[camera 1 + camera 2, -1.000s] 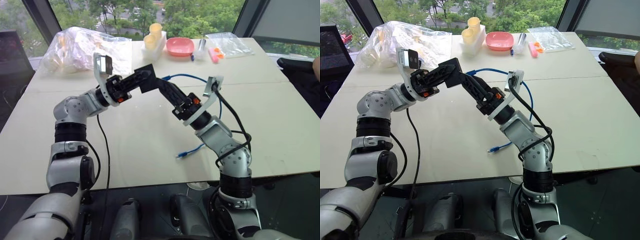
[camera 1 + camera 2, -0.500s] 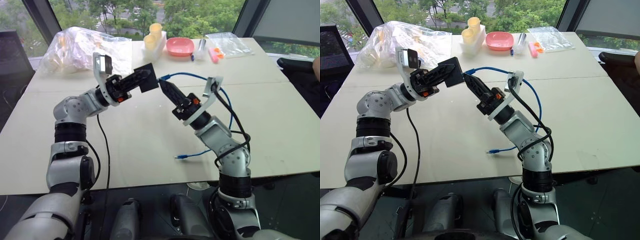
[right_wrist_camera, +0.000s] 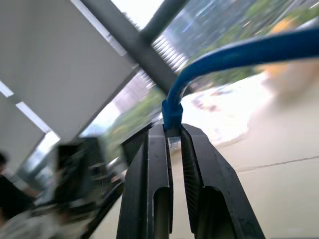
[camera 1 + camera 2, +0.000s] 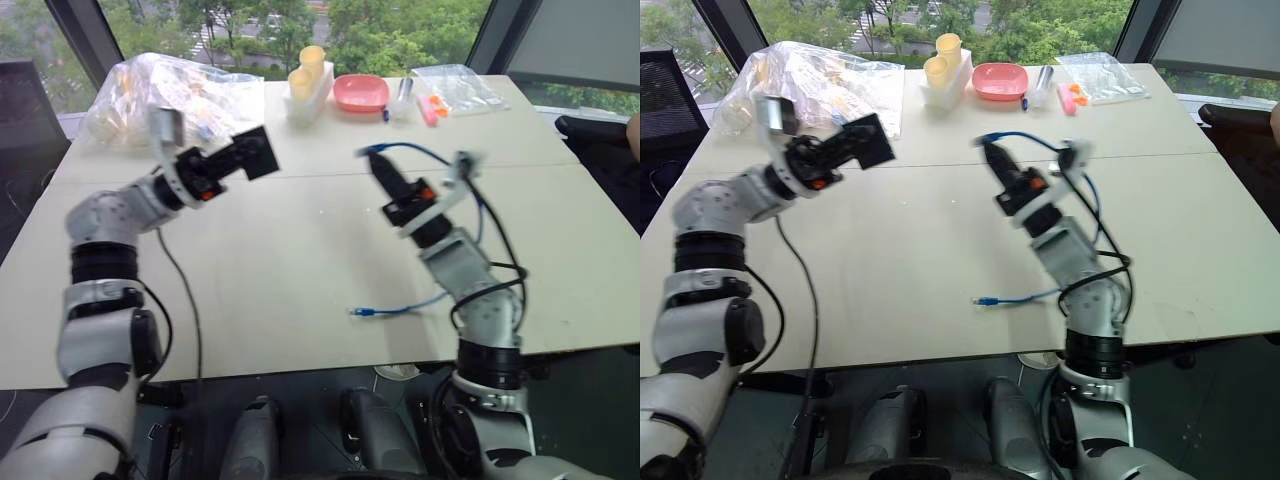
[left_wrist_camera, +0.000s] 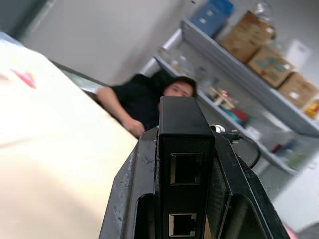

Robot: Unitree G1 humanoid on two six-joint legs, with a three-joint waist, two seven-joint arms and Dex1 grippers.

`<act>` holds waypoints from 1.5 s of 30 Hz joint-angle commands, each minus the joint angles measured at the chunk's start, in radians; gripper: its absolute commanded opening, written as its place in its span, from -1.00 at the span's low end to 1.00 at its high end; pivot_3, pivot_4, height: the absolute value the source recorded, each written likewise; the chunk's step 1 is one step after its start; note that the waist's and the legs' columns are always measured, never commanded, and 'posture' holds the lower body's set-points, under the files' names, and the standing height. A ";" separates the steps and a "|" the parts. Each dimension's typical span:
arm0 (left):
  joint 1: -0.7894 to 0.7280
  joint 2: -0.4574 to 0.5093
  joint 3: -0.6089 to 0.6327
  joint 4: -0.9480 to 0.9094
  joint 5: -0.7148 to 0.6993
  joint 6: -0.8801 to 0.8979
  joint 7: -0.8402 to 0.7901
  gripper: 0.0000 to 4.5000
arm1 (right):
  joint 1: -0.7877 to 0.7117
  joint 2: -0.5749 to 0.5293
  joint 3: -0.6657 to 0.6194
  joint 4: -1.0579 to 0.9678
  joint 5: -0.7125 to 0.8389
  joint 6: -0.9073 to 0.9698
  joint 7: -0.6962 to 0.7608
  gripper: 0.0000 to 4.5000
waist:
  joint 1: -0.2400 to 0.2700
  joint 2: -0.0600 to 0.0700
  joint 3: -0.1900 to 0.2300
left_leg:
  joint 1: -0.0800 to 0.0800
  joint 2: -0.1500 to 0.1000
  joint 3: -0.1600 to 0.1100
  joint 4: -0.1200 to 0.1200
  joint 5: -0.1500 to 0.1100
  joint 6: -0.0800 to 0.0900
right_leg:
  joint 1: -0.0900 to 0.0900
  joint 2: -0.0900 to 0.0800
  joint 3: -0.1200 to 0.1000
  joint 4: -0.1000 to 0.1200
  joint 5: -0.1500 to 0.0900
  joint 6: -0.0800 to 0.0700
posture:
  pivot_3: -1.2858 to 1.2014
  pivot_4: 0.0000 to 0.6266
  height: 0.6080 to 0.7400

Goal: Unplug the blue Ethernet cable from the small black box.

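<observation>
Left pincer (image 4: 243,157) clenched flat on the box (image 4: 254,154), raised well above the bench (image 4: 300,250) toward its left side. In the left wrist view, box (image 5: 185,149) edge-on between the fingers (image 5: 129,199), both sockets bare and empty, so the plug looks already out.

Right pincer (image 4: 377,163) clenched on the cable (image 4: 425,152) just behind its plug, raised over the middle of the bench, well apart from the box. In the right wrist view, blue boot (image 3: 172,117) standing proud of the fingertips (image 3: 158,149), clear plug nipped between them, cord arching away. From the grip, cable looping back over the right arm and trailing down to the bench, far plug (image 4: 362,313) lying loose near the front edge.

Probable reason for the hold: box braced in one pincer, plug gripped in the other, pull taken straight along the socket; arms now spread wide to show a clean separation. Task judged essentially done.

No brand, label or writing legible on box or cable. Cartons on a shelf behind a person in the left wrist view, markings too blurred to read.
</observation>
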 commanded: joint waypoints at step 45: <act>0.287 -0.399 -0.308 -0.218 0.569 -0.847 0.503 0.75 | 0.131 -0.285 0.217 -0.214 -0.387 0.411 -0.099 1.00 | 0.025 0.001 -0.001 | -0.006 -0.001 0.003 0.004 -0.005 0.009 | 0.001 0.000 0.002 -0.011 0.004 0.006 | 0.03 -0.52 1.00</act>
